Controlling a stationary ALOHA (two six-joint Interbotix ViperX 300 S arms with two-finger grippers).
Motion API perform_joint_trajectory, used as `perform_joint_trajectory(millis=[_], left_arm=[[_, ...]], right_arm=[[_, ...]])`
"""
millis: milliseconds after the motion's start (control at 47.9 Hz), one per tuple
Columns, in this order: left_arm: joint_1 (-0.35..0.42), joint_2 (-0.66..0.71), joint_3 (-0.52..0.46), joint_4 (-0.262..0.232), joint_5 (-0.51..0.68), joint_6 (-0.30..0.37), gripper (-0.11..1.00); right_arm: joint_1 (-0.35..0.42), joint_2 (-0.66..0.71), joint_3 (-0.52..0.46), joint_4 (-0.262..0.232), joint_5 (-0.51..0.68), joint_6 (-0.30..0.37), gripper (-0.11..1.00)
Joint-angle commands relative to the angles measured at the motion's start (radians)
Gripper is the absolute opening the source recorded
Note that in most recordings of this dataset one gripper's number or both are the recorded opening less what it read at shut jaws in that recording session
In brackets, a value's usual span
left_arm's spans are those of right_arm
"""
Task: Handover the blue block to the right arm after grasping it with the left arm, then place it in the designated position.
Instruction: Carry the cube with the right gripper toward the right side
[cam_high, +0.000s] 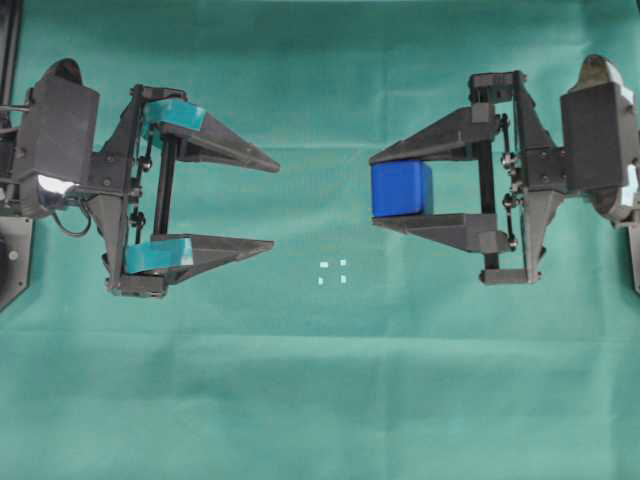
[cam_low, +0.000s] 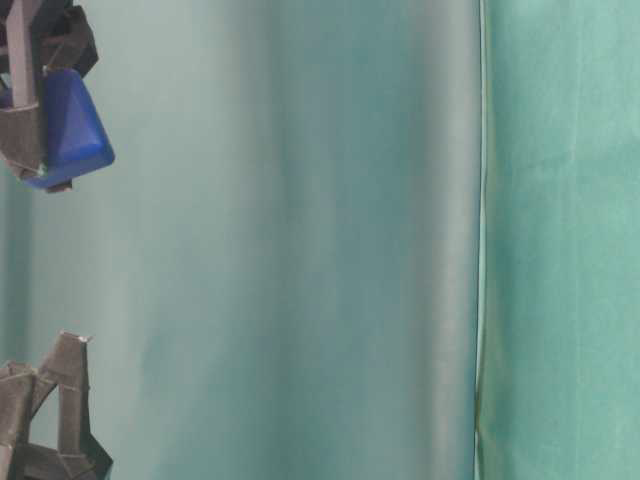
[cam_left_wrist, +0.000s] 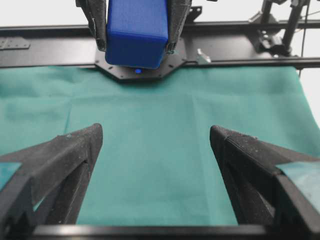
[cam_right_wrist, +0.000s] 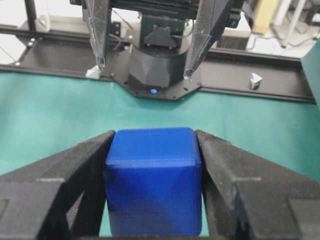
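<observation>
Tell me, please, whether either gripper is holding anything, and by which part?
The right gripper holds the blue block, its fingers pressed on two opposite side faces. The left gripper is open and empty.

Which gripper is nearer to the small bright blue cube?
Right. The right gripper is shut on the small bright blue cube; the left gripper stands open and apart across the table.

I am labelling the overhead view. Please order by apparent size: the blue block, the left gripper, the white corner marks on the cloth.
1. left gripper, open
2. blue block, clamped in the right gripper
3. white corner marks
</observation>
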Motion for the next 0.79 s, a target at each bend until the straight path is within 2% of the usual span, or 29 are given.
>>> perform_joint_trajectory(millis=[0,480,772], left_arm=[[-0.003,-0.006,-0.026,0.0,-0.003,0.0,0.99],[-0.002,-0.006,-0.026,0.0,-0.005,0.0,0.99],[-0.002,-0.006,-0.026,0.0,-0.003,0.0,0.99]], right_arm=[[0.005,-0.014,-0.011,0.005,-0.003,0.002,0.51],[0.012,-0.014,-0.012,0.006,0.037,0.005,0.51],[0.044,0.003,-0.02,0.037,0.173,0.005,0.51]])
